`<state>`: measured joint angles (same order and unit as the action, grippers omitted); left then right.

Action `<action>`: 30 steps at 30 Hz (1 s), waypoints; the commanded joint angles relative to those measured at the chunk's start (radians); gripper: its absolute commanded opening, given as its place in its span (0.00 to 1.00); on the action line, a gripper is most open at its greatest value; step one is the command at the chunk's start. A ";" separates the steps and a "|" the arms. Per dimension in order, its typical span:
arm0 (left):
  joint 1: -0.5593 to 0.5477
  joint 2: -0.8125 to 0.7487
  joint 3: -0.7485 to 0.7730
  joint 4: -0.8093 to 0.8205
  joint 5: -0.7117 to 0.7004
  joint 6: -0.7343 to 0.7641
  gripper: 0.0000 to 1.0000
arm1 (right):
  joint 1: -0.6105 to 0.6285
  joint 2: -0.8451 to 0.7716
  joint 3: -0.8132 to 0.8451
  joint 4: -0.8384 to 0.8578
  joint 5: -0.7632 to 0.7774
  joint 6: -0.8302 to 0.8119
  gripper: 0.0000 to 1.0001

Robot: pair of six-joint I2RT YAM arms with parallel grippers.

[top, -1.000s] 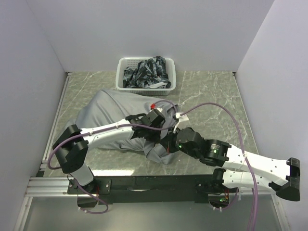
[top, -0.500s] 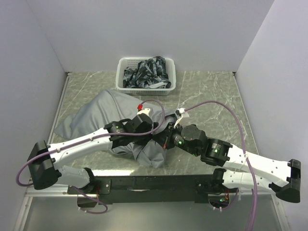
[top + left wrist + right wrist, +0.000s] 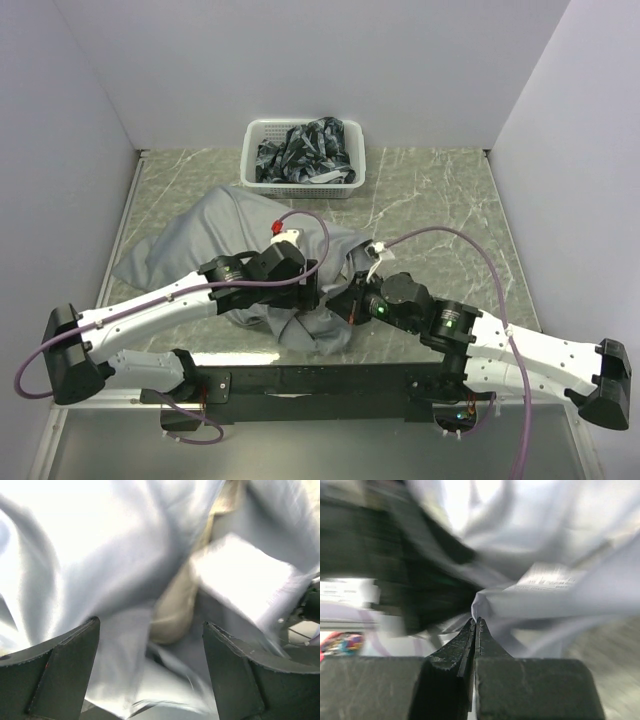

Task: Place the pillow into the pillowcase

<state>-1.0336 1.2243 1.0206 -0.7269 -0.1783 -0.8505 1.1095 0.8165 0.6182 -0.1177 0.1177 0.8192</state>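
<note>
1. Top external view, near edge: over the last second the left arm has drawn back toward its base. The left gripper and right gripper now sit close together at the near end of the pillowcase. The grey bundle has stayed in about the same place on the table.
2. Reading of that: the open end is probably being worked here. Pulling on it would draw the case further over its contents.
3. Left wrist view: the jaws stand wide apart and grip nothing, with rumpled grey folds lying under them. A strip of the cream pillow shows between the folds. The pillow is therefore largely inside the case but not yet fully covered. A white tag lies just beside that strip.
4. Right wrist view: the jaws are pressed together. The frame is badly smeared, but they appear to nip a fold of the grey cloth at its edge.
5. Far side: the white basket with patterned cloth stands right beside the bundle, unmoved.
</note>
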 commanded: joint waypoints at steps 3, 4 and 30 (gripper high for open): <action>-0.005 -0.046 0.081 0.056 -0.040 0.016 0.86 | -0.007 -0.019 -0.074 -0.128 0.057 0.004 0.00; -0.003 -0.049 0.084 0.078 -0.015 0.019 0.85 | -0.007 -0.011 -0.080 -0.132 0.059 0.014 0.00; -0.014 0.278 0.274 -0.080 -0.207 0.209 0.01 | 0.001 -0.042 -0.045 -0.178 0.171 0.040 0.00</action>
<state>-1.0443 1.5490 1.2118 -0.7635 -0.3458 -0.6571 1.1080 0.7719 0.4744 -0.3092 0.2283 0.9054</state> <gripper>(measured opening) 0.139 0.007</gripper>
